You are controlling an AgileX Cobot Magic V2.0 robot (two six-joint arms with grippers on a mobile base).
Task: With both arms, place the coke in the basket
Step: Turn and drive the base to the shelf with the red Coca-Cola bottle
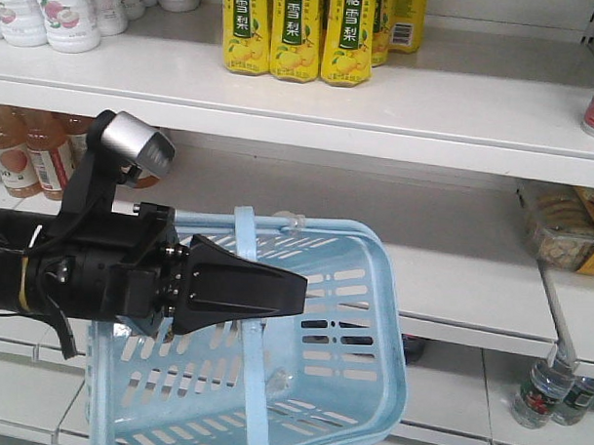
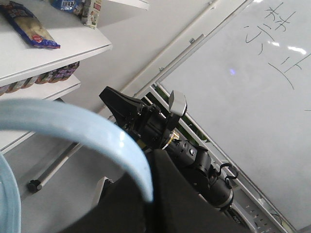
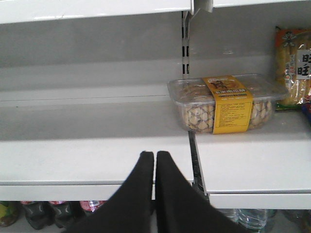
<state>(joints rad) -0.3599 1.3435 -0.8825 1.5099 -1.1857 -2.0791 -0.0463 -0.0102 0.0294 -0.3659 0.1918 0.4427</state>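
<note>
Coke [image 3: 92,205]: where is it? my listener asks.

Me: From the right wrist camera I see only a sliver of red label. It sits low at the left, under the front edge of a white shelf [image 3: 97,160], beside dark bottles [image 3: 43,213]. I take that to be the coke, but it is mostly hidden and I cannot be sure.

Listener: And the claws?

Me: The right gripper [image 3: 154,156] has its two black fingers pressed together with nothing between them. It points at the shelf, with a clear box of biscuits [image 3: 226,104] up and to its right. In the front view the left gripper hangs in front of the pale blue basket [image 1: 390,304], which tilts in the air; I see no bottle in it. The left gripper [image 2: 163,189] is a dark shape under what looks like the basket's strap handle [image 2: 73,121]. It seems to carry the basket, yet I cannot tell how its jaws stand.

Listener: How will the bottle handle?

Me: My guess is light, smooth, round and a little slippery, with thin walls that give under a hard squeeze. I would open wide, close across the labelled middle rather than the narrow cap, and squeeze gently.
</note>
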